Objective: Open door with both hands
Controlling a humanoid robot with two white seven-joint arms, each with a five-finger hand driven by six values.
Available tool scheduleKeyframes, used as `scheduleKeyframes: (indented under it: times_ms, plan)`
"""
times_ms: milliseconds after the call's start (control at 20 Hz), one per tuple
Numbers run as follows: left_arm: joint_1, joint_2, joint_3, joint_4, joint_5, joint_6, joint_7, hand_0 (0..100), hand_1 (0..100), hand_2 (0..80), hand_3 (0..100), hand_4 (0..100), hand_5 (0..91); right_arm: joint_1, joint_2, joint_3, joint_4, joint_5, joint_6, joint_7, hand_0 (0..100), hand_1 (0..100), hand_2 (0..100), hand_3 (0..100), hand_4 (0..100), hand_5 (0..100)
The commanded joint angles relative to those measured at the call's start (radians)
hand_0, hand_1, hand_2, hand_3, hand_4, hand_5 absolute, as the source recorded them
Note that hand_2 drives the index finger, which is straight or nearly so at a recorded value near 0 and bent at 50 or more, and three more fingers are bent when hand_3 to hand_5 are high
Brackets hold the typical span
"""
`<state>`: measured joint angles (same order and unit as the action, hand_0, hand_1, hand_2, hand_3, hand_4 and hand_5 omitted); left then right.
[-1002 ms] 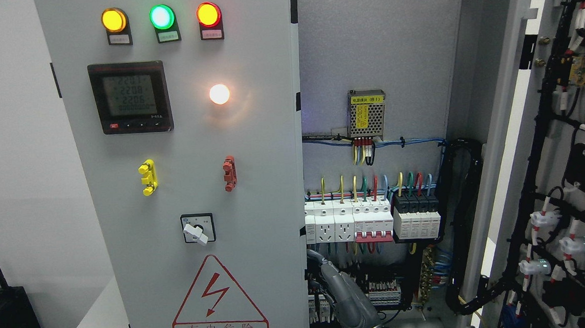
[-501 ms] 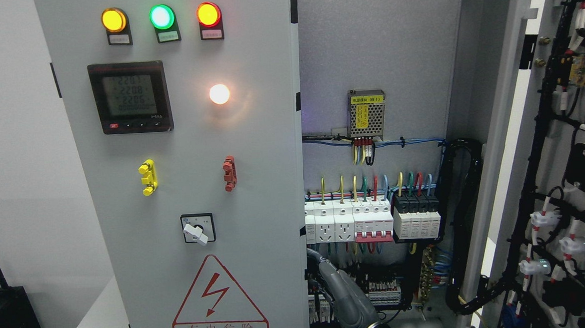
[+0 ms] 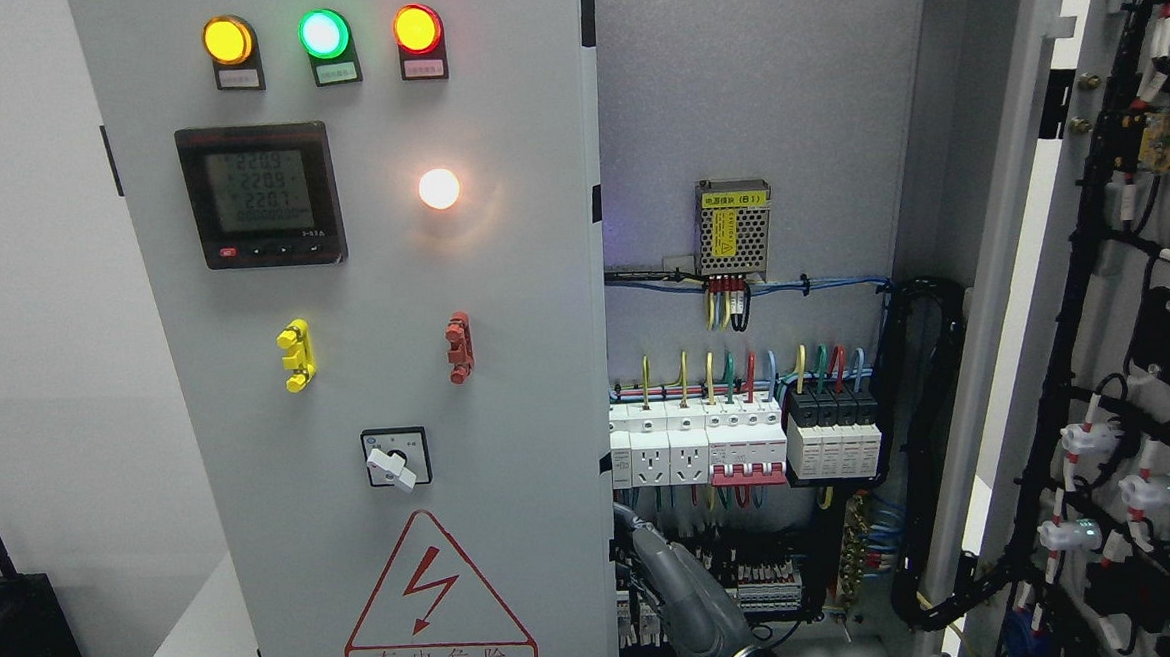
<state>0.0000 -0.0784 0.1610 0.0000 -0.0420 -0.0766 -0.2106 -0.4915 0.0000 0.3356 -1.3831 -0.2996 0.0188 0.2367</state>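
The grey cabinet's left door point(image 3: 502, 273) faces me, carrying indicator lamps, a meter point(image 3: 261, 195), a rotary switch point(image 3: 395, 461) and a warning triangle. Its right edge point(image 3: 602, 368) stands beside the exposed cabinet interior. The right door point(image 3: 1033, 275) is swung wide to the right, its wired inner face showing. My right hand point(image 3: 657, 555), grey, rises from the bottom edge right of the middle. Its tip lies at the left door's right edge, low down. The grip is hidden. The left arm is out of sight.
Inside the cabinet are a power supply point(image 3: 734, 227), a row of breakers and sockets point(image 3: 741, 445) with coloured wires, and black cable bundles point(image 3: 937, 450). A white wall and a dark box point(image 3: 15, 639) lie at the lower left.
My right hand has shifted slightly down and to the right by the left door's edge. Neither door has visibly moved. The meter digits changed.
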Motion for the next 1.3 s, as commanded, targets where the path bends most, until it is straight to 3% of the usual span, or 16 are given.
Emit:
scheduleKeyframes:
  times_ms: [0,952,1102,1252]
  plan:
    - [0.018,0.0,0.0,-0.002,0.001,0.0,0.0,0,0,0.0,0,0,0.0,-0.01,0.003,0.0,0.01,-0.001,0.0,0.003,39,0,0,0,0,0]
    - [0.018,0.0,0.0,-0.002,-0.001,0.0,-0.001,0,0,0.0,0,0,0.0,-0.021,-0.015,0.005,0.016,-0.065,0.0,0.007,39,0,0,0,0,0]
    - [0.018,0.0,0.0,-0.002,0.001,0.0,-0.001,0,0,0.0,0,0,0.0,-0.021,-0.015,0.01,0.016,-0.065,0.0,0.042,39,0,0,0,0,0]
    - [0.018,0.0,0.0,-0.002,0.001,0.0,-0.001,0,0,0.0,0,0,0.0,-0.024,-0.017,0.01,0.016,-0.065,0.0,0.045,39,0,0,0,0,0]
